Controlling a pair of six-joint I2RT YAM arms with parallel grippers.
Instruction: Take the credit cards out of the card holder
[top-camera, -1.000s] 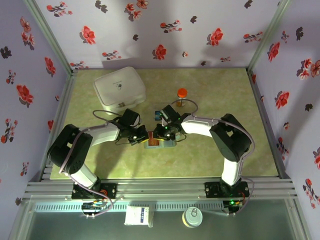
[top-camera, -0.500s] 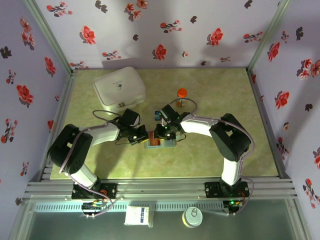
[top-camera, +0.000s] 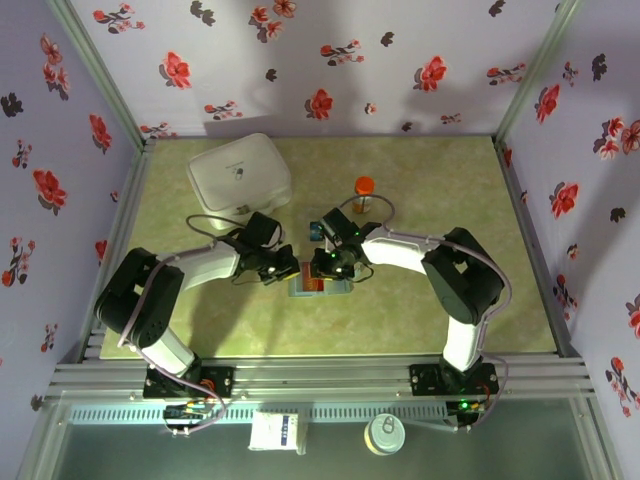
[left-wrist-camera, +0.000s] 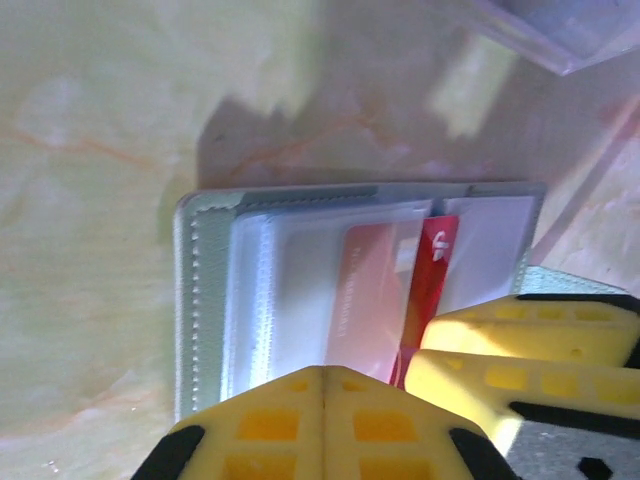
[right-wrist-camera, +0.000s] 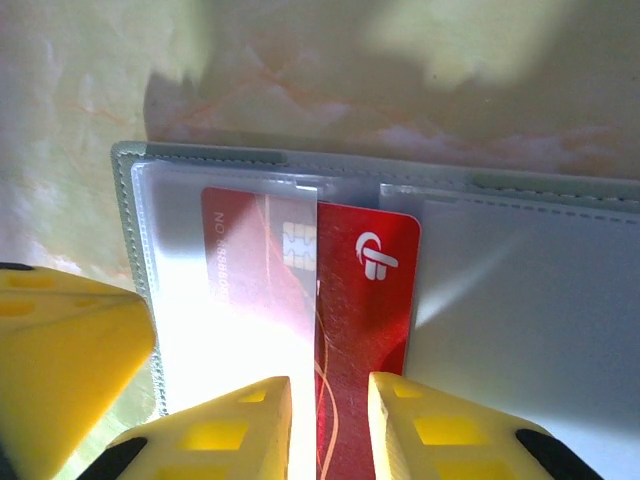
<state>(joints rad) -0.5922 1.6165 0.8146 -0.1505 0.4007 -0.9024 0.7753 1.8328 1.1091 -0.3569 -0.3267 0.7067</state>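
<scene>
The grey-blue card holder (top-camera: 322, 289) lies open on the table between both arms. Its stitched border (left-wrist-camera: 200, 300) and clear pockets (right-wrist-camera: 530, 300) show in the wrist views. A red credit card (right-wrist-camera: 370, 290) sticks about halfway out of a clear pocket, flat on the wallet (left-wrist-camera: 432, 260). My right gripper (right-wrist-camera: 330, 400) hangs over it, jaws slightly apart, the card lying flat in the gap and not pinched. My left gripper (left-wrist-camera: 322, 372) is shut, its tip just above the wallet's left edge. Its yellow finger (right-wrist-camera: 60, 340) shows in the right wrist view. The right fingers (left-wrist-camera: 520, 330) show in the left wrist view.
A big white lidded case (top-camera: 240, 175) stands at the back left and an orange-capped bottle (top-camera: 364, 190) behind the right gripper. The corner of a clear plastic box (left-wrist-camera: 560, 30) lies just beyond the wallet. Flowered walls close in three sides.
Both grippers have shifted only slightly over the card holder. The wallet has stayed where it was.
</scene>
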